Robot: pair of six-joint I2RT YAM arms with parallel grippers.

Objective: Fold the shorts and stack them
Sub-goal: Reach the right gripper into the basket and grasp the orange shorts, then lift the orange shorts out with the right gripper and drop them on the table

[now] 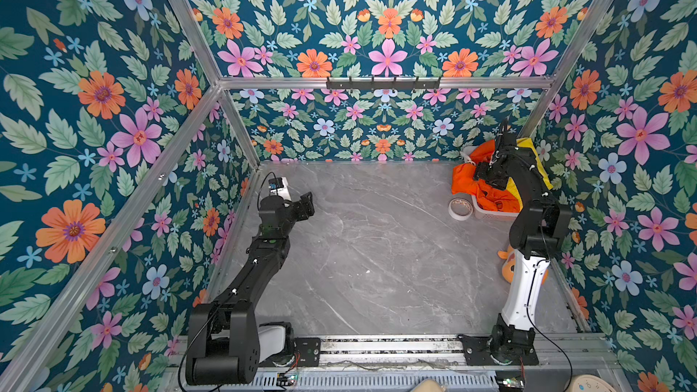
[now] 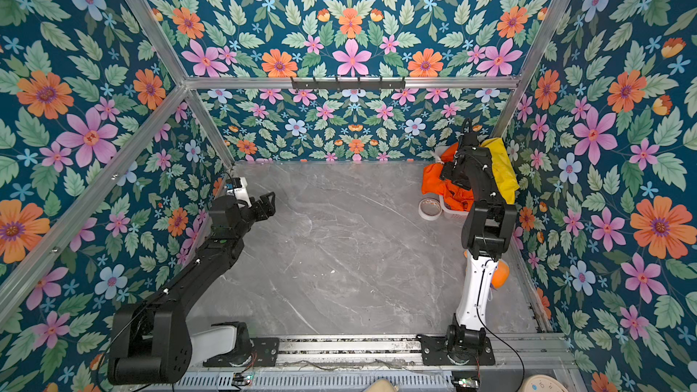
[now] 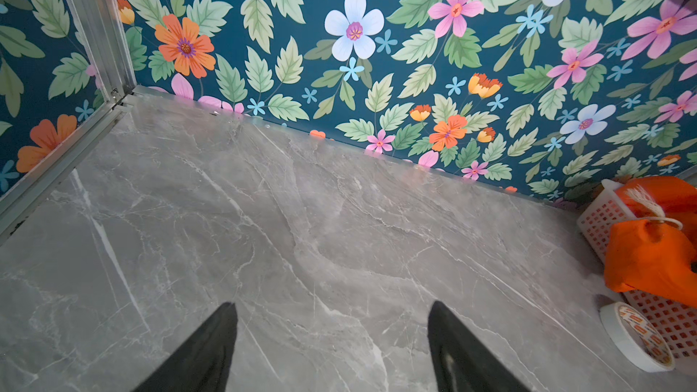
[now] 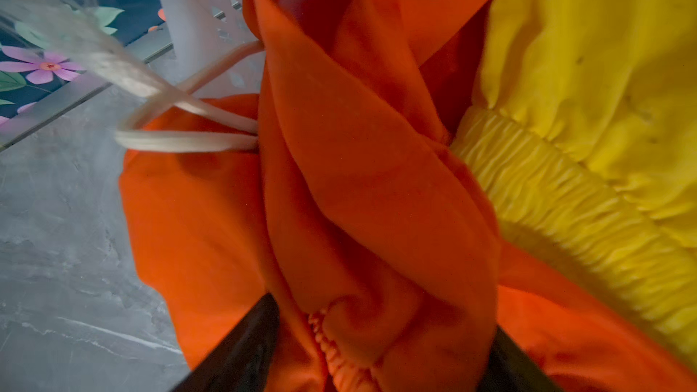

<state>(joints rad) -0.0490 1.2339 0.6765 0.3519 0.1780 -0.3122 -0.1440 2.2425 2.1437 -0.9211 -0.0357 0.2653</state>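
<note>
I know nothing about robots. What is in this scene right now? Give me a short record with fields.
table: grey, marbled
basket: white, far right corner, holds both pairs of shorts
orange shorts: crumpled, spilling over the basket's edge
yellow shorts: crumpled, on the wall side of the orange pair
left claw: open, over bare table, holding nothing
right claw: at the basket, fingers either side of a bunch of orange shorts; grip unclear
extras: tape roll beside the basket; orange plush toy behind the right arm
</note>
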